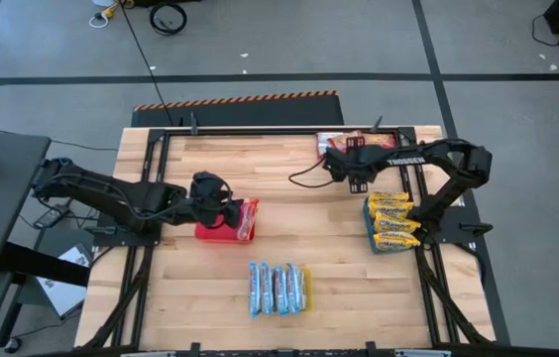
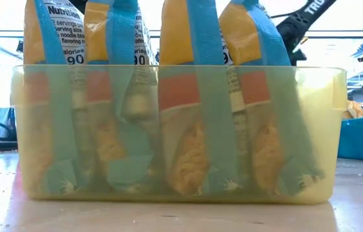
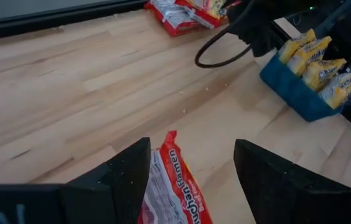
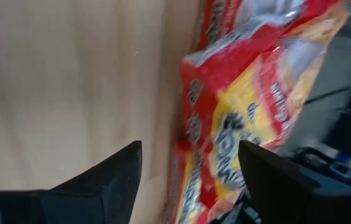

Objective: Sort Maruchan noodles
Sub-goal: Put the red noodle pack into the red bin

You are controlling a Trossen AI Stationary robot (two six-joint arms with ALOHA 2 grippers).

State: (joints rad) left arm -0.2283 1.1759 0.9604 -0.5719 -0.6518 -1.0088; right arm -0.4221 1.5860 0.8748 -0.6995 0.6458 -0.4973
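A loose heap of red-and-yellow Maruchan noodles (image 1: 344, 142) lies at the table's far edge. My right gripper (image 1: 339, 151) hangs open just above it, and the packets (image 4: 250, 112) fill its wrist view ahead of the fingers. My left gripper (image 1: 230, 209) is open at mid-table over a red tray (image 1: 210, 232). A red packet (image 3: 172, 186) stands on edge in that tray, below and between the fingers, which stay apart from it. Yellow packets (image 1: 393, 220) stand in a blue tray (image 3: 294, 93). Blue-striped packets (image 1: 279, 288) stand in a yellow tray (image 2: 168, 129).
The yellow tray sits near the table's front edge and fills the low view. The blue tray stands by the right edge, under the right arm. A black cable (image 1: 304, 177) loops over the wood beside the right gripper. Bare wood lies between the trays.
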